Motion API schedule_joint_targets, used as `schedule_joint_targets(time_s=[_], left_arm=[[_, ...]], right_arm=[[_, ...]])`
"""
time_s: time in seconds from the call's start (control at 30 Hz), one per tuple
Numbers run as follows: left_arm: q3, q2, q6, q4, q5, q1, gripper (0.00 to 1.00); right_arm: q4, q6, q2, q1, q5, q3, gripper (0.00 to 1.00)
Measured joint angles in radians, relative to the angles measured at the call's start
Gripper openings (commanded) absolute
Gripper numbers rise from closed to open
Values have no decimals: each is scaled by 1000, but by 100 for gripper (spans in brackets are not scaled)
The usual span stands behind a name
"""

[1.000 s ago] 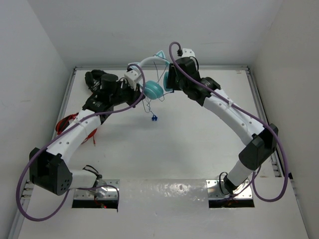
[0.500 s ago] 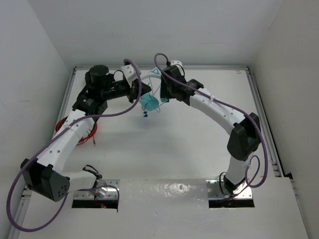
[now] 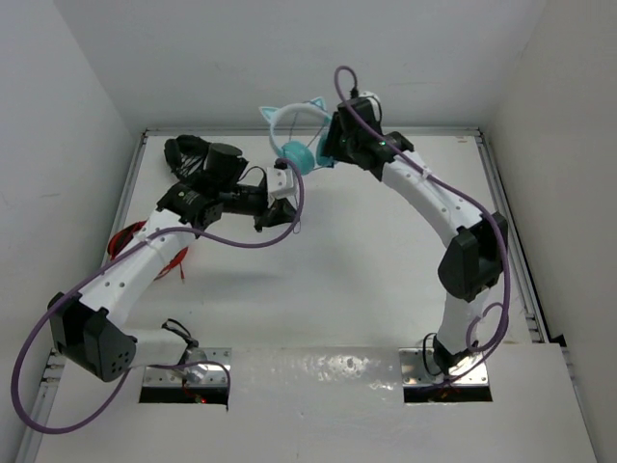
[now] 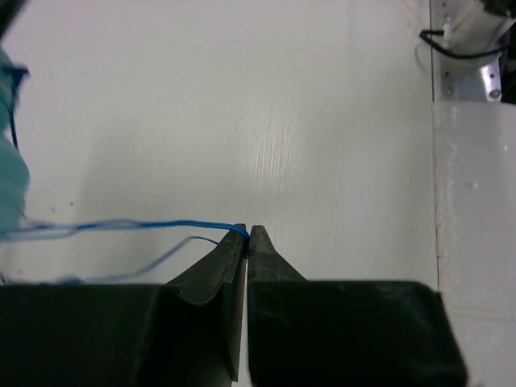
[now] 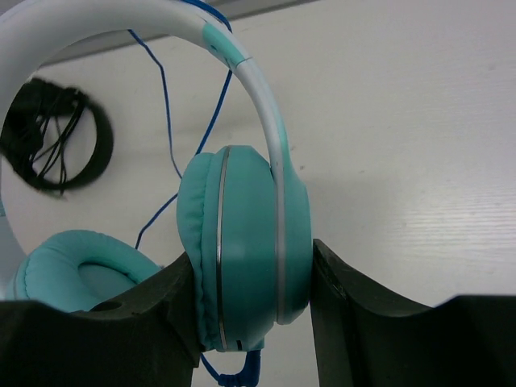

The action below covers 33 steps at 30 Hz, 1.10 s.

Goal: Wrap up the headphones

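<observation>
Your left jaws are pressing together on the thin blue cable (image 4: pixel 145 225), low and left of the headphones (image 3: pixel 292 135). Your right jaws are pinching one teal earcup (image 5: pixel 250 242), holding the headphones up above the far edge of the desk (image 3: pixel 366 260).

Robot lab: white-walled enclosure (image 3: pixel 67 106) around a table (image 3: pixel 366 260)

Black hdphns (image 3: pixel 178 152) far-left on table (image 3: pixel 366 251), red hdphns (image 3: pixel 123 238) nearer.

Teal headphones (image 3: pixel 297 156) with a white cat-ear headband are hanging lifted. One earcup (image 5: pixel 250 234) is sitting clamped in the right gripper (image 3: pixel 326 154), with the thin blue cable (image 4: pixel 145 225) trailing to its left.
</observation>
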Motion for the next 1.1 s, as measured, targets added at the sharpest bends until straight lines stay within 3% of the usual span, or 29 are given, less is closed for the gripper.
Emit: schedule_joint_targets(time_s=[0.13, 0.23, 0.4, 0.67, 0.93, 1.1], left_arm=[[3, -2, 123, -122, -27, 16, 0], [5, -13, 132, -165, -2, 89, 0], [16, -31, 32, -112, 14, 311, 0], [31, -33, -195, 64, 55, 520, 0], [74, -36, -381, 253, 55, 583, 0], [80, -41, -391, 295, 98, 589, 0]], right_arm=[[14, 11, -26, -107, -7, -38, 0], [12, 6, -48, -163, -13, -56, 0], [26, -13, -150, -251, -67, -166, 0], [15, -82, -283, -414, -70, -337, 0], [3, -174, -304, -462, 3, -569, 0], [-15, -224, -304, -455, -19, -626, 0]])
